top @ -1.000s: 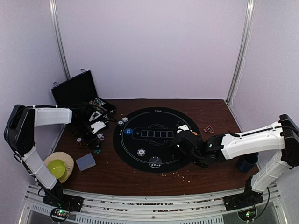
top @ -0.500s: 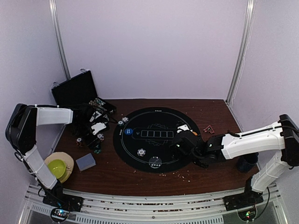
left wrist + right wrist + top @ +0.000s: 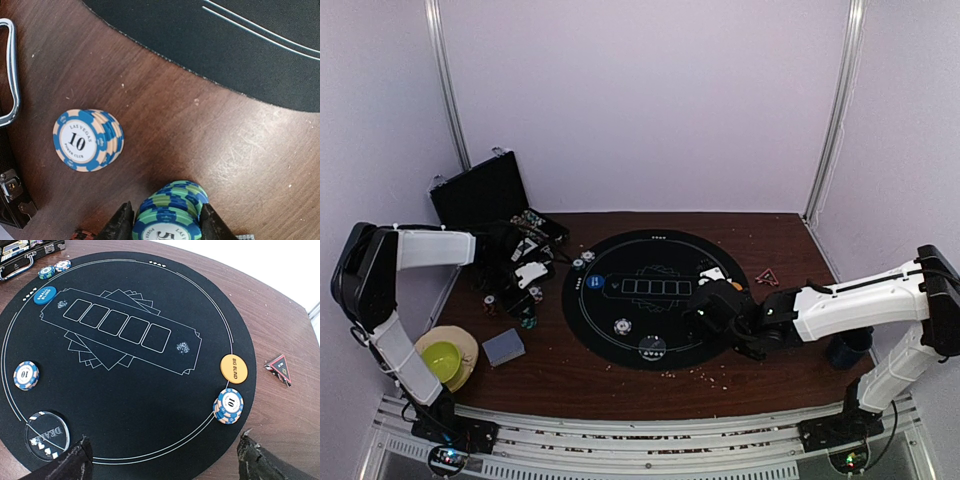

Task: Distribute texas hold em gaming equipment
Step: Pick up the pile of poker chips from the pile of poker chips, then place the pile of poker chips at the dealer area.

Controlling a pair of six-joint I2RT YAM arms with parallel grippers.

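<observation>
In the left wrist view my left gripper (image 3: 166,225) is shut on a green-and-blue poker chip stack (image 3: 172,207) standing on the brown table, with both fingers against its sides. A blue-and-cream "10" chip stack (image 3: 88,140) stands apart to its left. From above, the left gripper (image 3: 526,288) is by the case, left of the round black mat (image 3: 670,320). My right gripper (image 3: 165,465) hangs open over the mat's near edge. Ahead of it are a "10" chip stack (image 3: 228,406), an orange BIG BLIND disc (image 3: 234,369), a blue SMALL BLIND disc (image 3: 45,295) and a clear DEALER disc (image 3: 47,436).
The open black case (image 3: 480,195) stands at the back left, its metal handle (image 3: 10,70) near the left gripper. A green bowl (image 3: 445,357) and a grey block (image 3: 503,346) sit at the front left. A dark blue mug (image 3: 847,350) is at the right, a red triangular piece (image 3: 281,368) off the mat.
My left gripper's jaws have come together on the green-and-blue chip stack. Both arms stay almost where they were, and the right gripper stays open.
</observation>
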